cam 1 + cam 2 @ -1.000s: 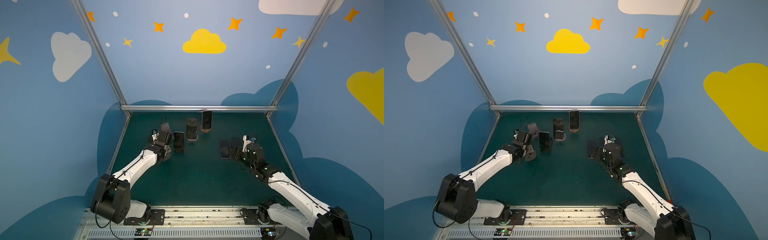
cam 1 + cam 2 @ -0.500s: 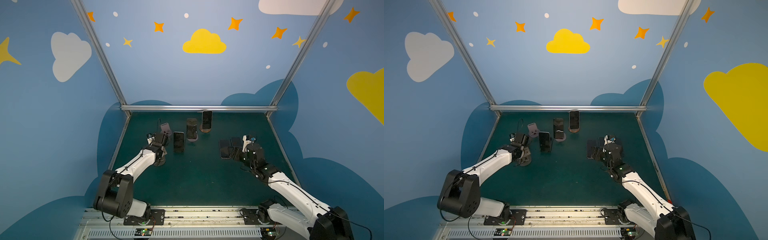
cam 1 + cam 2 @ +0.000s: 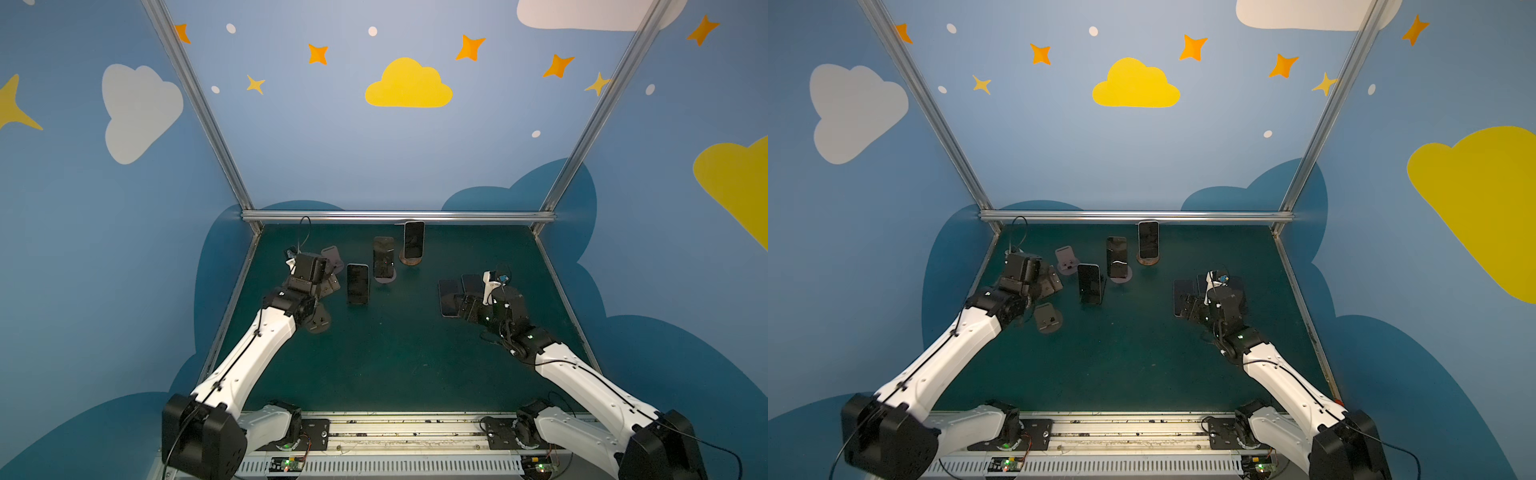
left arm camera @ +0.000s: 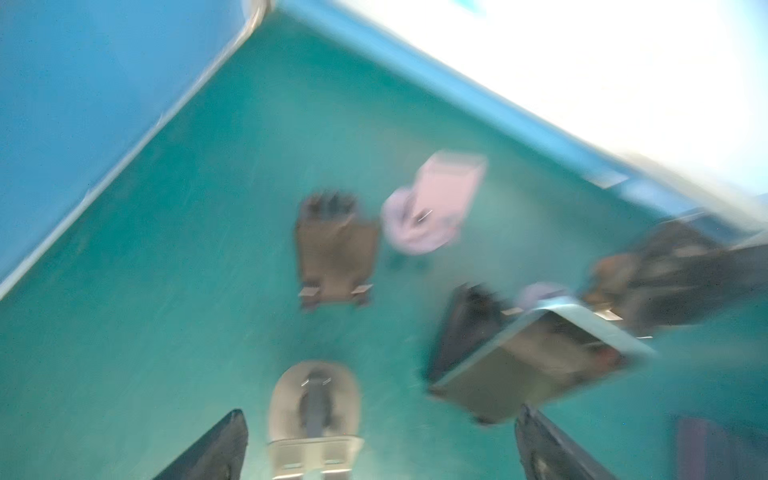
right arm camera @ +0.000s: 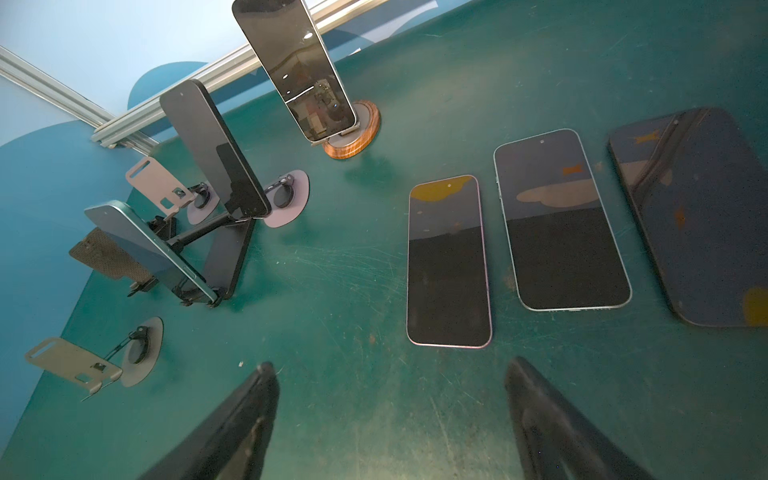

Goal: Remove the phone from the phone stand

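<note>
- The green table (image 3: 395, 365) carried three flat phones (image 5: 561, 220) at 3 o'clock, seemingly already removed; three more waited on stands.
- The left gripper (image 4: 380, 440) hung at 10 o'clock, jaws wide apart and empty, above a grey empty stand (image 4: 313, 399). The right gripper (image 5: 390, 374), at 3 o'clock, also gaped with nothing between its jaws.
- The next pick probably called for a pinch across a phone's long edges, then a lift along its lean to clear the lip without tipping the stand.
- The black folding stand (image 5: 228, 257), at 10 o'clock, cradled the green-edged phone (image 5: 149, 253), nearest the left gripper.
- The round-plate stand (image 5: 286, 199), at 11 o'clock, held the dark phone (image 5: 216, 153).
- The wooden stand (image 5: 357, 133), at 12 o'clock, held the pale-edged phone (image 5: 299, 70).
- The pinkish stand (image 5: 153, 178) and the perforated stand (image 5: 104, 257) stood bare.
</note>
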Controlling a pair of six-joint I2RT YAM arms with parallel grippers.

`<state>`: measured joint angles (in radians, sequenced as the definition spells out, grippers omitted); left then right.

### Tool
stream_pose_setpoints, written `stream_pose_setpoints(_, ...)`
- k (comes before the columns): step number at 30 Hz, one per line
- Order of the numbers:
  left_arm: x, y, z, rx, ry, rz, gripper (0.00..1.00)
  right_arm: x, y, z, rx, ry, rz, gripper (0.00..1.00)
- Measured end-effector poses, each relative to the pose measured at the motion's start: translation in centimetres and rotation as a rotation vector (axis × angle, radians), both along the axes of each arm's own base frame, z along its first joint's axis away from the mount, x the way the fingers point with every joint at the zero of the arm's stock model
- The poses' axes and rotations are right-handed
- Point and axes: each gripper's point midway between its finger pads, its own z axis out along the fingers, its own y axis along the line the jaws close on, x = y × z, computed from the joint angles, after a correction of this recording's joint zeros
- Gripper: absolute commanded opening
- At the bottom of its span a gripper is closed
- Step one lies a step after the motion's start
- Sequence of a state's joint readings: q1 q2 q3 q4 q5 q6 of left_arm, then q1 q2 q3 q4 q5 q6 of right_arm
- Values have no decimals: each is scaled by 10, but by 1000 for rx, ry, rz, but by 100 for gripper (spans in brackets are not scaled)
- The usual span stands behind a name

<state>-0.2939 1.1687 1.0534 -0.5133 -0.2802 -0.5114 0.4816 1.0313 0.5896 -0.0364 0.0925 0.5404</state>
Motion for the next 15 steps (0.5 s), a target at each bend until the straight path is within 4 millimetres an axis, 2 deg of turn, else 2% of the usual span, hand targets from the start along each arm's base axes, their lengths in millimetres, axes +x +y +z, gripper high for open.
stream_pose_setpoints(1, 1, -6, 9, -2, -19, -24, 100, 0, 1, -2, -1, 5, 3, 86)
stream_pose_setpoints(3, 5, -26, 13, 8, -22, -93, 100, 0, 3, -7, -8, 19, 10, 86)
stream_pose_setpoints(5, 9, -50, 3, 27, 10, -172, 100, 0, 4, -12, -17, 31, 17, 86)
stream_pose_setpoints(8, 14, -80, -30, 53, 99, -271, 100, 0, 6, -15, -25, 39, 28, 86)
stream_pose_setpoints(12, 19, -91, -61, 78, 183, -315, 100, 0, 8, -14, -39, 30, 42, 87)
stream_pose_setpoints(15, 25, -96, -68, 101, 199, -356, 100, 0, 10, -11, -50, 19, 55, 88)
